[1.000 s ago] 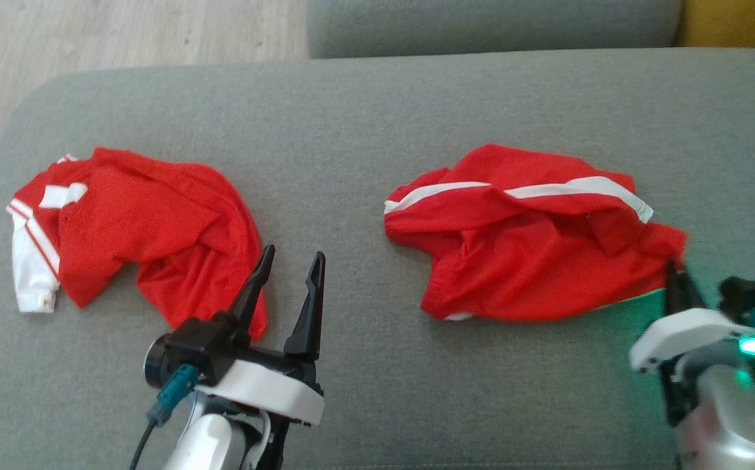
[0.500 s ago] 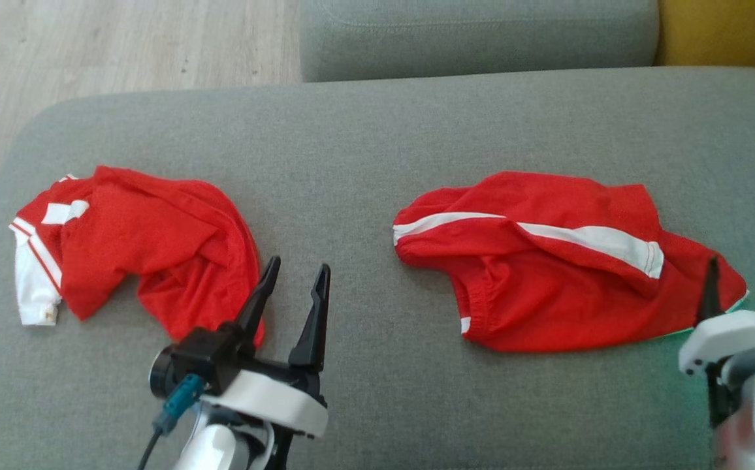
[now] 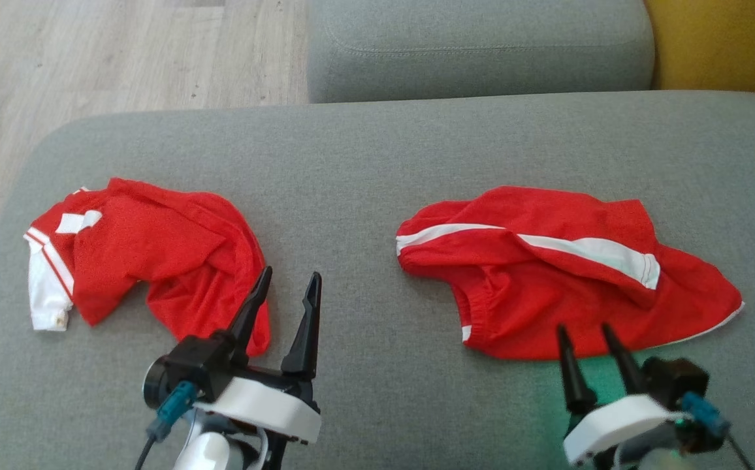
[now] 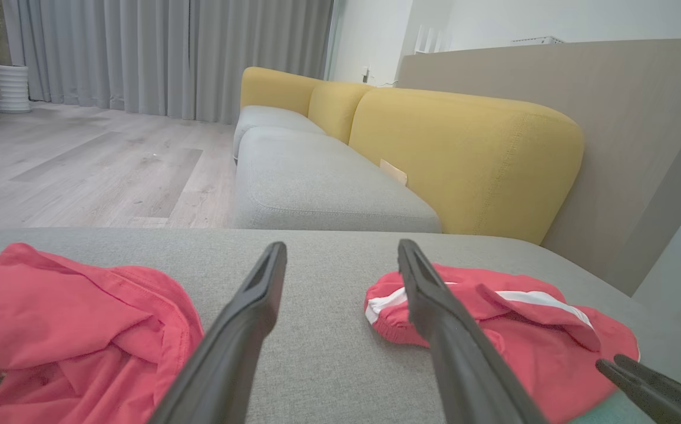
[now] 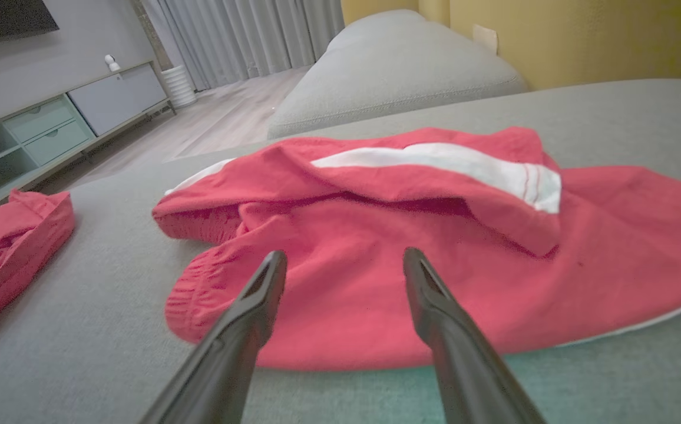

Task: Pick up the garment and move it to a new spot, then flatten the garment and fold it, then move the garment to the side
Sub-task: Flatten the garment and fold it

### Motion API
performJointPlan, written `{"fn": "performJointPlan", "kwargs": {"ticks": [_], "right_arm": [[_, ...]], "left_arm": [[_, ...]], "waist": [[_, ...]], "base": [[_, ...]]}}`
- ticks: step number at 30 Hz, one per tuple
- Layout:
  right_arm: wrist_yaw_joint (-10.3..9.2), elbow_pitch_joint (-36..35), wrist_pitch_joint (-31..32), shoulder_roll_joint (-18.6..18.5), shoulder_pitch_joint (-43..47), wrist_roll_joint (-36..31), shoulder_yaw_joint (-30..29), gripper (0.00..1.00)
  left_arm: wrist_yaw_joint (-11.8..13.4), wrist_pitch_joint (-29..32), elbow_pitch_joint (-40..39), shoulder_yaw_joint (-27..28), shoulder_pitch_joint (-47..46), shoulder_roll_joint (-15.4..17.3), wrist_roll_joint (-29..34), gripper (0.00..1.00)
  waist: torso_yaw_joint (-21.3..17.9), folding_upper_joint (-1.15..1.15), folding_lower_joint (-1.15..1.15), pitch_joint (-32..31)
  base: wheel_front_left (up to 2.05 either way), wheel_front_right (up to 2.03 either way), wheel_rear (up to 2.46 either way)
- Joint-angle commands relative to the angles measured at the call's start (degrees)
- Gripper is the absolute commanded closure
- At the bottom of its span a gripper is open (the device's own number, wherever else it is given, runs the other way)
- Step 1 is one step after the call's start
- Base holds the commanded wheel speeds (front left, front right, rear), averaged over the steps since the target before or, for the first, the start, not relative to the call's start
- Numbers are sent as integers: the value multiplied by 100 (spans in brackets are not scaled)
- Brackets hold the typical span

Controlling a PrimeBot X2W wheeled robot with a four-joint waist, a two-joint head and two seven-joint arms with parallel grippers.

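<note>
Head view: one jersey, one shorts, two claws

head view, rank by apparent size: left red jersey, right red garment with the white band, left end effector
1. red garment with the white band
2. red jersey, bunched up
3. left end effector, though nearness to the camera enlarges it

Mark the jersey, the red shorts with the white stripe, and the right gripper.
jersey (image 3: 149, 261), head view, middle of the crumpled red body.
red shorts (image 3: 547, 307), head view, red fabric below the white stripe.
right gripper (image 3: 583, 328), head view, midway between its two fingertips.
</note>
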Motion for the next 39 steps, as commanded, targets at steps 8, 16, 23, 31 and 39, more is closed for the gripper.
{"fn": "performJointPlan", "kwargs": {"ticks": [8, 16, 23, 31, 39], "right_arm": [[-4, -653, 254, -26, -18, -25, 817, 0], [-4, -456, 629, -123, -281, -499, 1256, 0], [-4, 34, 634, -190, -553, -695, 1104, 0], [-4, 474, 531, -145, -788, -581, 1159, 100], [-4, 371, 409, -97, -897, -133, 1846, 100]], "left_arm": [[7, -35, -218, 167, -141, -5, -18, 0], [-2, -35, -210, 125, -210, -5, -22, 0], [9, -35, -208, 89, -265, -5, -49, 0], [24, -35, -207, 104, -286, -5, -47, 0], [29, -35, -180, 109, -281, -5, -47, 0]], "waist": [[160, 0, 0, 57], [449, 0, 0, 247], [659, 0, 0, 373], [712, 0, 0, 427], [578, 0, 0, 342]], "base": [[0, 0, 0], [0, 0, 0], [0, 0, 0], [0, 0, 0], [0, 0, 0]]}}
